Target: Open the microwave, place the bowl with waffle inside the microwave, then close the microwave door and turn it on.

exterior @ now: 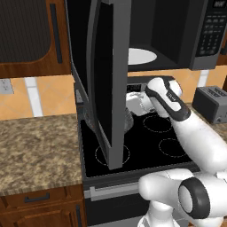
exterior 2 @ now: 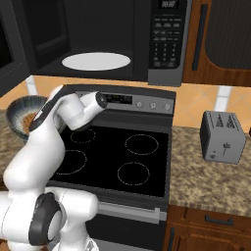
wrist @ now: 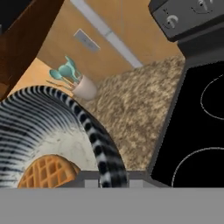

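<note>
The large black and dark-grey over-range microwave point(exterior 2: 108, 39) stands open, its white round turntable point(exterior 2: 96, 61) bare inside and its button keypad point(exterior 2: 166, 41) on the right. The wide black glossy microwave door point(exterior: 104, 75) is swung out toward the camera in the left base view, edge-on above the black glass stovetop point(exterior 2: 117, 157) with its 4 burner rings. The white arm reaches to the left of the stove, where the small round bowl with blue-grey and white streaked glaze point(wrist: 52, 131) is held up off the speckled brown counter point(wrist: 131, 113); in the right base view the bowl shows just beyond the arm's wrist. The round golden-brown waffle with a grid pattern point(wrist: 48, 170) lies in the bowl's bottom. In the hand view the gripper point(wrist: 107, 181) sits narrow at the bowl's rim, its fingers pinched on the rim wall. A small grey toaster point(exterior 2: 223, 137) stands on the counter right of the stove, and a pale cup of teal utensils point(wrist: 78, 83) stands by the wall.
</note>
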You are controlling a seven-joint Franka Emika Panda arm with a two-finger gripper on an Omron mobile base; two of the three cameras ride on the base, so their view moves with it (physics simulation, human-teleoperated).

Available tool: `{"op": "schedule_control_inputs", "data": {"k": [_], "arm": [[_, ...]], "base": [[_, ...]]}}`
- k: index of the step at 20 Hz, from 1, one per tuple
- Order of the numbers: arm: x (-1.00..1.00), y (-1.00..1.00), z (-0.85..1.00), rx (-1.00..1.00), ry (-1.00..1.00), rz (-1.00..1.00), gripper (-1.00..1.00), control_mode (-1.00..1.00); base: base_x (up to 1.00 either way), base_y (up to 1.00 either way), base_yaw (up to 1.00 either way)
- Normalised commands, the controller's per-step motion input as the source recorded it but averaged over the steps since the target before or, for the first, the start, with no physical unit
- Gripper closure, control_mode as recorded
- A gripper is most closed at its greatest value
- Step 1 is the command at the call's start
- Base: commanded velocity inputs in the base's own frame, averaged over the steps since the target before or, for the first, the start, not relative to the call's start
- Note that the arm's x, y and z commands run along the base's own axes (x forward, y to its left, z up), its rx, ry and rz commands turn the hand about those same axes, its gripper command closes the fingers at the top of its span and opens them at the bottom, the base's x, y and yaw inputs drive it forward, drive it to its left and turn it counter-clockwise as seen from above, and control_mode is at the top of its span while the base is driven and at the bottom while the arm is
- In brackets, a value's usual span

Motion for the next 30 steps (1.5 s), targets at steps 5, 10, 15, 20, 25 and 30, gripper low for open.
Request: {"op": "schedule_control_inputs", "data": {"k": [5, 10, 15, 20, 25, 30], "arm": [[-0.18, -1.00, 1.00, 0.02, 0.00, -0.23, 1.00, -1.00], [-0.21, -0.88, 1.00, 0.03, -0.01, -0.25, 1.00, -1.00], [0.00, -0.42, 0.99, 0.01, -0.02, -0.32, 1.00, -1.00], [0.24, 0.04, 0.62, 0.07, -0.20, -0.42, 1.00, -1.00], [0.71, 0.27, 0.11, 0.00, -0.05, -0.59, 1.00, -1.00], [0.92, 0.07, 0.15, 0.00, 0.02, -0.46, 1.00, -1.00]], "base": [[0.00, 0.00, 0.00], [0.00, 0.00, 0.00], [0.00, 0.00, 0.00], [0.00, 0.00, 0.00], [0.00, 0.00, 0.00], [0.00, 0.00, 0.00]]}}
